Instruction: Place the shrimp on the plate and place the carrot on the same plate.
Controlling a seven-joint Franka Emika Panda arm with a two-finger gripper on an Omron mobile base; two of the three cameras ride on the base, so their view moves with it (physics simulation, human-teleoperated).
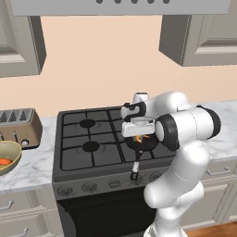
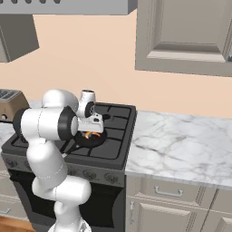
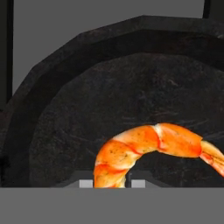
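Lying in black frying pan (image 3: 65, 109) on stove (image 1: 88, 139), near right burner, shrimp (image 3: 148, 146) is seen. Jaws are lowered into pan and closed around thick end of shrimp; tail is curved off to one side. Carrot (image 1: 4, 161) is held in yellowish-green bowl (image 1: 11, 152) on counter (image 1: 32, 162), far left, beside toaster (image 1: 18, 127).

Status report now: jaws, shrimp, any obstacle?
Gripper down in the frying pan, jaws shut on the shrimp. Shrimp not lifted yet. Carrot in the bowl. No obstacle seen.
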